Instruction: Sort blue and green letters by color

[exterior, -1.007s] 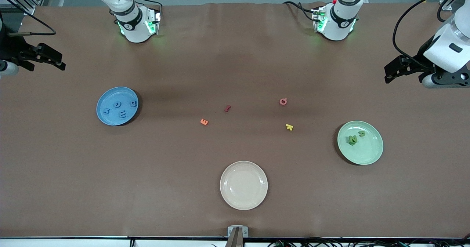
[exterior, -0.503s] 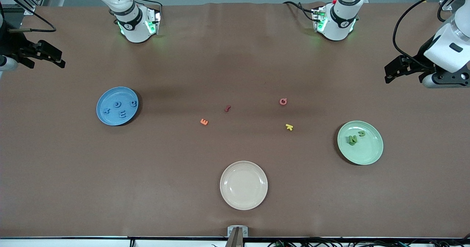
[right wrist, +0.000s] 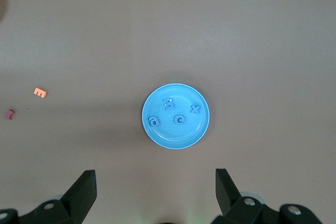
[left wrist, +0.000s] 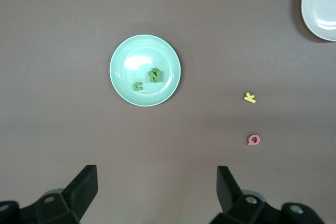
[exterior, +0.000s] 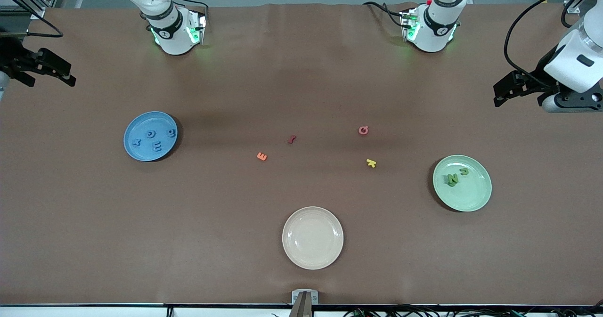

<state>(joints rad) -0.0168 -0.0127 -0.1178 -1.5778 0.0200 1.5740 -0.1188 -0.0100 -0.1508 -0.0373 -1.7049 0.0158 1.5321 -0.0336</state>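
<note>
Finishing sort: light-blue letters on round blue plate, mid-left; olive-green letters on pale-green plate, mid-right. Left gripper & right gripper wide open, empty, at frame edges. Keep arms clear of plates.

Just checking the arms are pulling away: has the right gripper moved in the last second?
Yes. The right gripper, open, has drawn back toward the table's edge at the right arm's end, farther from the blue plate, which stayed put.
</note>
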